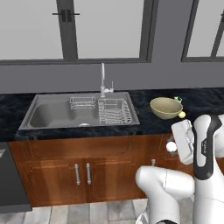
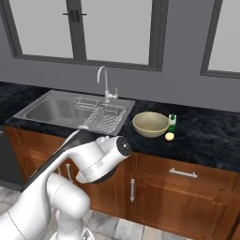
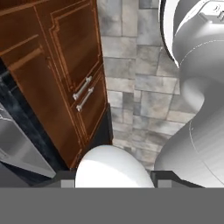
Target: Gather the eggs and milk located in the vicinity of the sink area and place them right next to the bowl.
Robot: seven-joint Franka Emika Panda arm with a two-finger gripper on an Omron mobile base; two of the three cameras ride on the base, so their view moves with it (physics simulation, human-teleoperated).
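My gripper [image 3: 114,180] is shut on a white egg [image 3: 113,167], whose rounded top bulges between the two dark fingertips. From the left base the held egg [image 1: 170,147] hangs with the gripper [image 1: 173,148] in front of the wooden cabinets, just below the counter edge and right of the sink [image 1: 57,114]. The yellowish-tan bowl [image 1: 166,107] stands on the dark counter above it. A pale egg [image 1: 182,115] lies at the bowl's right. The milk [image 1: 178,99], green-capped, stands behind the bowl's right rim. From the right base, bowl [image 2: 150,123], milk [image 2: 172,122] and counter egg [image 2: 169,136] sit close together.
A wire dish rack [image 1: 114,111] and a smaller basket [image 1: 82,103] sit in the sink under the chrome faucet [image 1: 103,79]. Wooden cabinet doors with metal handles [image 3: 83,92] stand under the counter, over a grey tiled floor [image 3: 140,87]. A dark appliance [image 1: 11,179] stands at lower left.
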